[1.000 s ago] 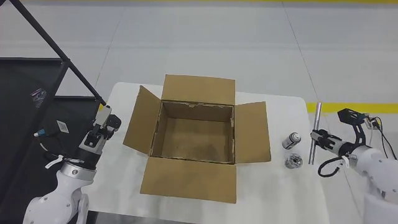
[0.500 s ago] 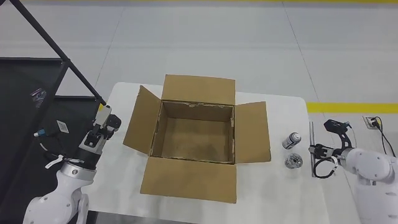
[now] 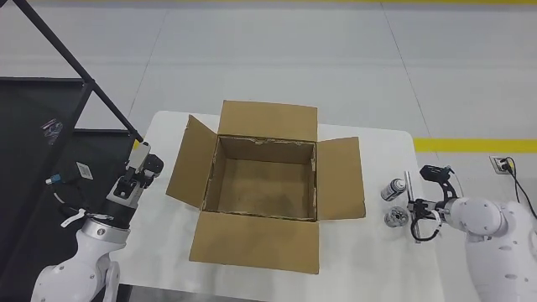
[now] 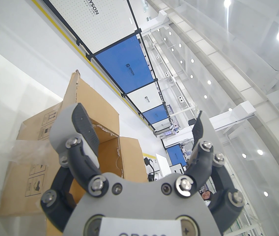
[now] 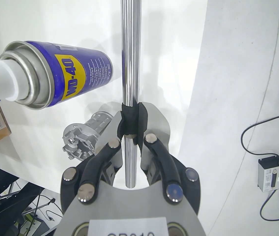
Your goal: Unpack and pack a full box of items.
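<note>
While the right gripper (image 5: 131, 119) (image 3: 417, 210) is clamped tight on a slim polished steel rod (image 5: 129, 50) (image 3: 408, 183), we see two neighbours crowding it on the white table (image 3: 377, 268). A blue and yellow spray can with a white cap (image 5: 68, 74) (image 3: 393, 190) stands just beside the rod. A silver ribbed cast-metal part (image 5: 85, 133) (image 3: 394, 216) lies just beside the gripper's fingers. Both sit between the rod and the brown cardboard box (image 3: 256, 243) (image 4: 43, 133). The box stands mid-table with all four flaps spread outward, near the rod but apart from it.

The rod runs out from between the fingertips toward the table's far side, with a short end showing behind the pads. We cannot tell whether it touches the tabletop.

The left gripper (image 4: 139, 116) (image 3: 144, 161) hangs at the table's left edge beside the box's left flap, tilted upward. Its fingers are spread wide with nothing between them.
</note>
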Controlling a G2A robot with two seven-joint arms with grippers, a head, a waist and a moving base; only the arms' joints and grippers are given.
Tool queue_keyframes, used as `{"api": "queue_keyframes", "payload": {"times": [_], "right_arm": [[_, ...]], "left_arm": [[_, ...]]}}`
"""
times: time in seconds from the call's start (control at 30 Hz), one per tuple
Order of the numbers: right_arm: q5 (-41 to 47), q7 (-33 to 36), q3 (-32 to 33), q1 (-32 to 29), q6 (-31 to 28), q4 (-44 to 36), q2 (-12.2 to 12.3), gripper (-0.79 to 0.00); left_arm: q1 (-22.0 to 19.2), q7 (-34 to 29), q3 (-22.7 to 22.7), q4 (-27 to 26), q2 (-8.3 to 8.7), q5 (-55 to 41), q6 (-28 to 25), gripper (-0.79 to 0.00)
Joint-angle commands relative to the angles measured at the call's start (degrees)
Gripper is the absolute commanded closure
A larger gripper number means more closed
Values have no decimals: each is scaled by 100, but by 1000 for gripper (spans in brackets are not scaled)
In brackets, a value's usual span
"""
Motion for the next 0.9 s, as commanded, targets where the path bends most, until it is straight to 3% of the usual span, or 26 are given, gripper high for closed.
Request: {"api": "queue_keyframes", "payload": {"times": [0.0,0.87], "right_arm": [[32,-25,-63,25,32,56,8,0],[-48,-606,-465,348,618,749,168,0]], "left_arm": [[0,0,0,0,0,0,0,-785],[0,0,0,0,0,0,0,-785]]}}
